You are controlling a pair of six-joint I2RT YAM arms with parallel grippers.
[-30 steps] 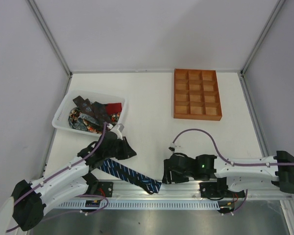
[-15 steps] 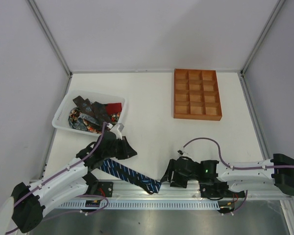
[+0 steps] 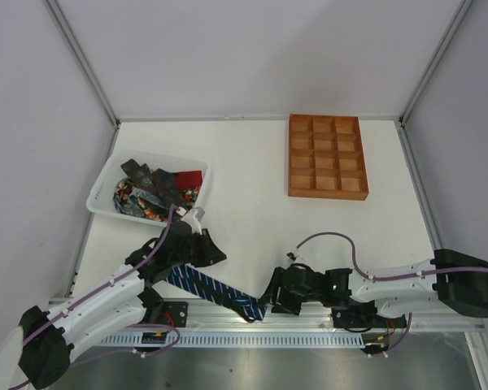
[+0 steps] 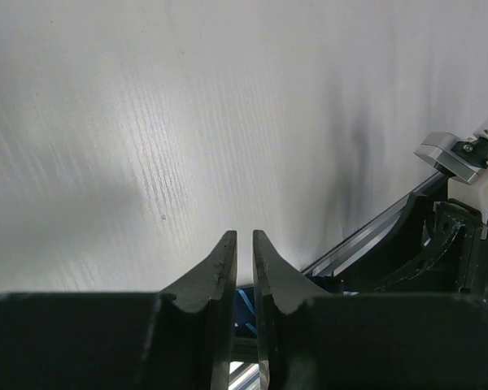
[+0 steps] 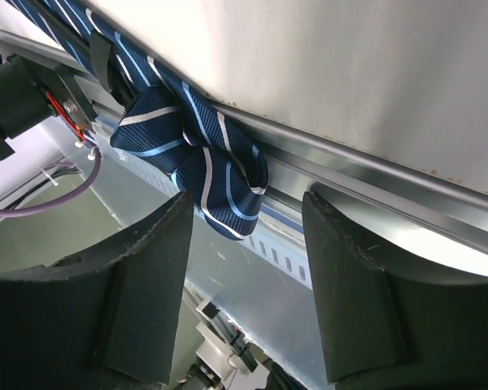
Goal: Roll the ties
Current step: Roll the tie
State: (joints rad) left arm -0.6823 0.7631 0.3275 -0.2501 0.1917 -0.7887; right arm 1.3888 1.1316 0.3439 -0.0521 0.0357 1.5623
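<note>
A navy tie (image 3: 215,288) with light-blue stripes lies slantwise along the table's near edge. Its wide end (image 5: 197,154) is bunched and hangs over the metal rail. My left gripper (image 3: 205,250) sits over the tie's upper left part. In the left wrist view its jaws (image 4: 244,237) stand almost together, with a strip of the tie (image 4: 246,307) showing between them near their base. My right gripper (image 3: 275,294) is open just right of the wide end; in the right wrist view its fingers (image 5: 246,203) flank the cloth from below without touching it.
A white basket (image 3: 104,180) at the left holds several more ties (image 3: 154,191), dark brown, red and patterned. An orange-brown compartment tray (image 3: 327,156) stands at the back right. The metal rail (image 3: 309,313) runs along the near edge under both arms.
My right gripper has come down and slightly left, towards the tie's wide end at the rail. The left gripper and the tie have hardly moved.
</note>
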